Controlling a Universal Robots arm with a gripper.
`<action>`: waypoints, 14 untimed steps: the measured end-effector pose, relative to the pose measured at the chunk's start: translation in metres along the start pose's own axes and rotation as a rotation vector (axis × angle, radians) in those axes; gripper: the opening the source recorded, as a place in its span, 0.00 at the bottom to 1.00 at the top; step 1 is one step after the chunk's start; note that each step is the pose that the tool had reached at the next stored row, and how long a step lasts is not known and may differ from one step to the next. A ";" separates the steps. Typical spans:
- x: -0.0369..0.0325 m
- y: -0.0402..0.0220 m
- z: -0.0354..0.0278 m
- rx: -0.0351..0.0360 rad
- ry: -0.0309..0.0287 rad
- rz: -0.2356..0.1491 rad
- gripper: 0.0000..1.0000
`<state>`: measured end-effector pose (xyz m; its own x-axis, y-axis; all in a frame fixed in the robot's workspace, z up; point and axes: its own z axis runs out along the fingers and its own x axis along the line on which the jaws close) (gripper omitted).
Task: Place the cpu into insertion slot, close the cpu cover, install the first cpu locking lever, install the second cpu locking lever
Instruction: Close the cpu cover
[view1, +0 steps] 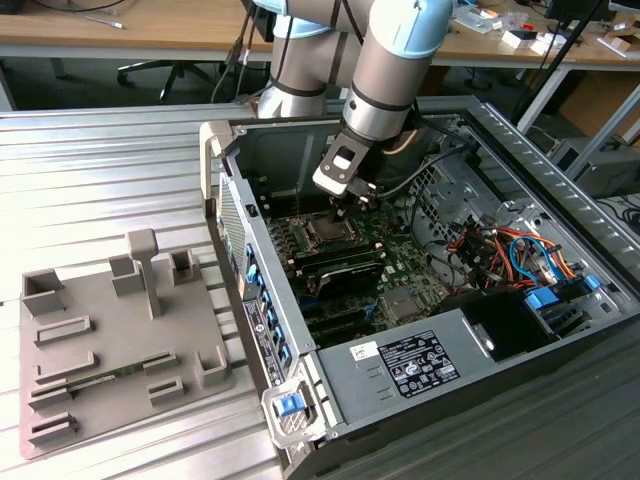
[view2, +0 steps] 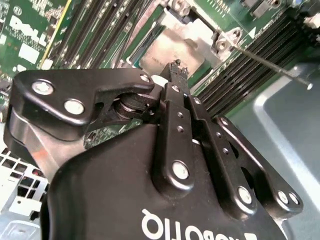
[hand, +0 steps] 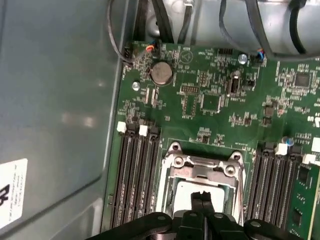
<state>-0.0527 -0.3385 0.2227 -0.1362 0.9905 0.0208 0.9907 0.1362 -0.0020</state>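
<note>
Here the gripper (hand: 202, 196), fingers pressed together empty, hangs just over the cpu (hand: 184, 196) in the cpu cover (hand: 200, 170); a sideways drift could snag the raised locking lever (view2: 272, 62)

Open computer case (view1: 226, 200) lies on its side on the ribbed metal bench (view1: 100, 170). The arm (view1: 385, 80) reaches down into the case from the far side. The hand (view1: 342, 208) hangs just above the motherboard, near the cpu socket (view1: 325, 233); contact cannot be judged. Dark memory slots (view1: 345, 265) lie just beside the socket. A labelled power supply (view1: 405, 365) sits at the case's near end. Orange and blue cables (view1: 505, 250) run at the exterior view's right. A grey fixture tray (view1: 110, 330) with upright posts lies beside the case at the exterior view's left.
</note>
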 end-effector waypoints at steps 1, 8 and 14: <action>0.0003 -0.0023 0.0007 0.0000 0.0000 0.001 0.11; 0.0028 -0.0209 0.0057 -0.0002 0.0002 0.002 0.11; 0.0032 -0.0254 0.0157 -0.0002 0.0002 0.003 0.11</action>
<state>-0.0783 -0.3385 0.2071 -0.1333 0.9909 0.0210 0.9911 0.1333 -0.0019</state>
